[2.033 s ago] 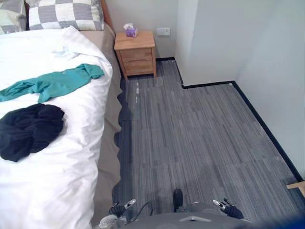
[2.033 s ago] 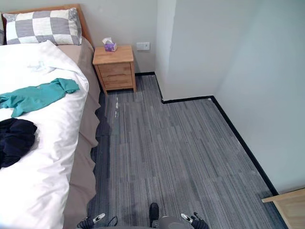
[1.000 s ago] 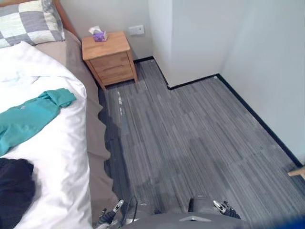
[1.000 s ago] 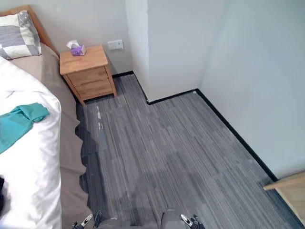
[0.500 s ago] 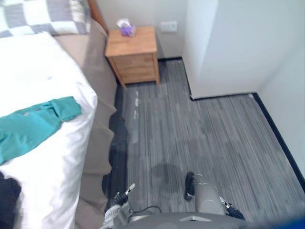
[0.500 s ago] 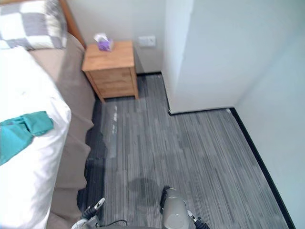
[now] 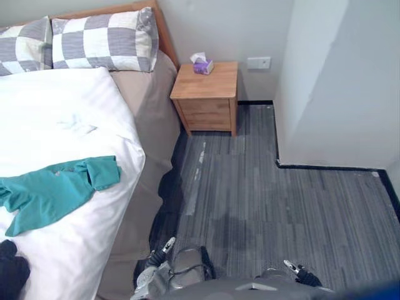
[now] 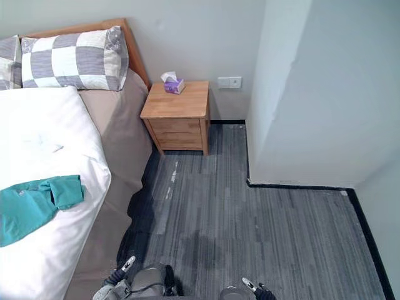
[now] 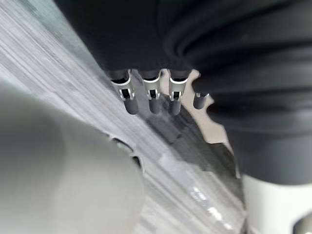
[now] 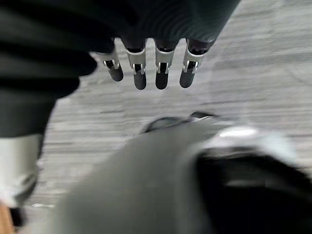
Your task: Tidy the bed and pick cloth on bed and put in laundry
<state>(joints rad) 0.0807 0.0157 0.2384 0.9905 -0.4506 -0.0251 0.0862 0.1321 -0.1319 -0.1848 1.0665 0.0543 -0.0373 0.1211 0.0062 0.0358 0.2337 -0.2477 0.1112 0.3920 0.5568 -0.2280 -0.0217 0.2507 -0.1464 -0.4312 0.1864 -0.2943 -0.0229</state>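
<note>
I have both hands hanging low at the near edge of my head view, over the grey striped floor (image 7: 281,206) beside the bed (image 7: 62,100). The left hand (image 9: 152,100) is relaxed, its fingers (image 9: 131,103) held straight in a row with nothing between them and the floor passing beneath. The right hand (image 10: 161,73) is the same, its fingers (image 10: 139,75) loose and released with only carpet past the tips. Neither hand touches the bed or any cloth. The things I am after lie on the white duvet to my left. A teal cloth (image 7: 53,190) is spread out flat across it, one end reaching close to the duvet's floor-side edge. A black cloth (image 7: 11,272) sits bunched at the near left corner of the view, just beside the teal one and cut off by the frame. Both are well apart from my hands. The duvet stops short of the floor-side edge of the mattress, leaving a strip of tan sheet (image 7: 147,106) bare that drapes down toward the floor. At the head of the bed two grey-and-white checked pillows (image 7: 103,40) lean against a wooden headboard (image 7: 112,9). Just beside the bed, against the far wall, stands a small wooden nightstand (image 7: 206,94) with a purple tissue box (image 7: 202,64) on its top near the back edge. A white wall socket (image 7: 258,62) sits on the wall just to the right of it.
</note>
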